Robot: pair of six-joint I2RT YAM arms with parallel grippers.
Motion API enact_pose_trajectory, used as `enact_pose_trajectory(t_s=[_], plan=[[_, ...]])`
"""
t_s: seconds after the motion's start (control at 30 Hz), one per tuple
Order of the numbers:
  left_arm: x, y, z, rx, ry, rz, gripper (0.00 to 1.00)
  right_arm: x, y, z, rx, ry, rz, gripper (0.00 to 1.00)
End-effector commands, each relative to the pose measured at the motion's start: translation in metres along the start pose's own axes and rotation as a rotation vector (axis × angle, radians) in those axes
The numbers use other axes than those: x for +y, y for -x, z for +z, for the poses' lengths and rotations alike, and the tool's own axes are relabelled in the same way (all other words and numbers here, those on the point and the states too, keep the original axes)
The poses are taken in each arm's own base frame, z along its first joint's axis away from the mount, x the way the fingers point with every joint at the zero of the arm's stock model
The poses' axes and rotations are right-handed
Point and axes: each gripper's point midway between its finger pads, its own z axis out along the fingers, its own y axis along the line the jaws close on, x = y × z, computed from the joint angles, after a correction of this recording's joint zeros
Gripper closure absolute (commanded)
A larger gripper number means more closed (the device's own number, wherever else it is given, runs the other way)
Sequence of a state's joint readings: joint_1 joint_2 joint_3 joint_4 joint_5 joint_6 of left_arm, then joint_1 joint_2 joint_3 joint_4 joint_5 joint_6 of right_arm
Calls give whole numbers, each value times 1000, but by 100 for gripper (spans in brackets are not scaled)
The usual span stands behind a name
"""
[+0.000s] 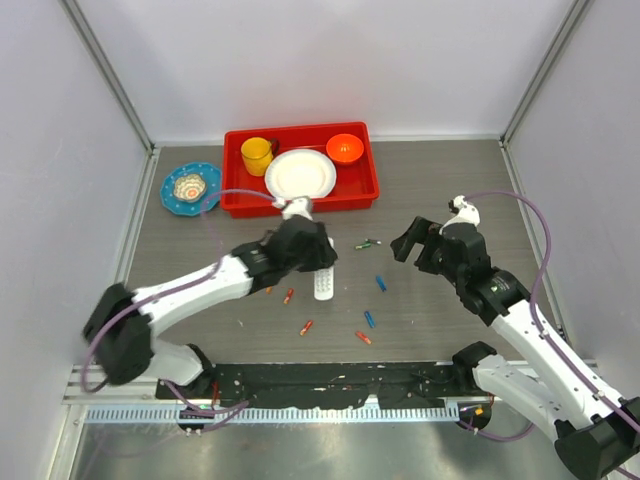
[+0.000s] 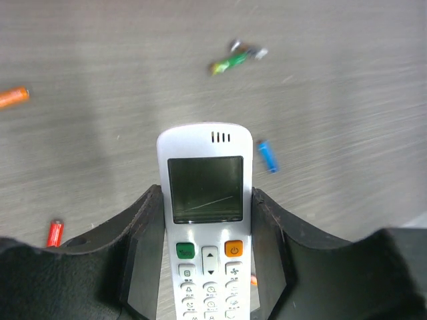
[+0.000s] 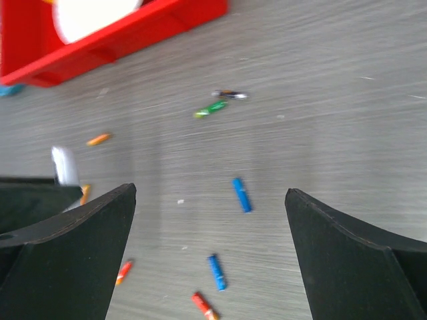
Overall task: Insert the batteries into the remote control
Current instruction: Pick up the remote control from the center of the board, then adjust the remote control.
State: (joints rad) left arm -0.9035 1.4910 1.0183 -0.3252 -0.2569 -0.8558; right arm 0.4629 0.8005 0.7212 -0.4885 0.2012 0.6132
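Clamping the white remote control (image 2: 204,150) by its two long sides, display up, the left gripper (image 2: 205,197) is being held partly closed at the middle of the grey table (image 2: 100,100) among scattered batteries (image 2: 267,155), while the right gripper (image 3: 210,193) is being held fully spread over the table, grasping nothing.

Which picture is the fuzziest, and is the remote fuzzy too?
Right wrist view: fuzziest, the green battery and red tray smeared. Left wrist view: the remote control sharp, the green battery soft too. Top view: crisp except for the blurred left arm, evenly lit, only faint shadows.
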Motion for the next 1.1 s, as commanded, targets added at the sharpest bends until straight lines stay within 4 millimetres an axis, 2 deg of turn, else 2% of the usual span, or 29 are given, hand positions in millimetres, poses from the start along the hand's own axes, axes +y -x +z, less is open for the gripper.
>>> enact_pose_trajectory(t_s=[0.0,0.03,0.07,0.1,0.13,0.17,0.2,0.23,0.27,0.3,0.33,0.37,0.4,0.43,0.47,0.6,0.9,1.07], plan=[[-26,66,-63,-219,-348,-120,100,66,11,-17,4,336,47,0],[-13,60,-65,-222,-372,-122,100,72,9,-18,18,366,51,0],[-31,85,-101,-347,-528,-84,100,80,11,-17,20,403,57,0],[-37,87,-116,-381,-611,-55,100,91,5,-23,56,470,59,0],[-35,77,-121,-371,-671,-31,100,96,1,-24,71,509,63,0],[-40,88,-146,-449,-736,-20,100,109,5,-29,58,584,63,0],[-38,89,-151,-474,-744,-14,100,120,1,-36,91,656,91,0],[-32,86,-152,-490,-738,-20,100,122,-7,-37,116,690,107,0],[-32,89,-159,-519,-759,-22,100,134,3,-43,74,767,113,0],[-33,90,-171,-546,-797,-38,100,139,2,-48,81,814,134,0],[-32,90,-177,-591,-845,-51,100,142,-12,-52,147,867,176,0],[-34,87,-184,-603,-898,-60,100,152,-3,-62,110,947,180,0],[-35,86,-190,-620,-936,-77,100,155,-7,-65,127,978,189,0],[-33,79,-187,-604,-962,-114,100,157,-11,-67,150,1000,193,0],[-35,83,-197,-641,-1005,-122,100,162,-15,-71,154,1025,176,0],[-29,83,-190,-665,-1018,-171,100,174,-21,-86,153,1076,101,0],[-39,94,-192,-678,-1131,-228,100,197,-66,-91,238,1115,-83,0],[-45,96,-198,-664,-1186,-229,100,204,-67,-92,219,1147,-80,0]])
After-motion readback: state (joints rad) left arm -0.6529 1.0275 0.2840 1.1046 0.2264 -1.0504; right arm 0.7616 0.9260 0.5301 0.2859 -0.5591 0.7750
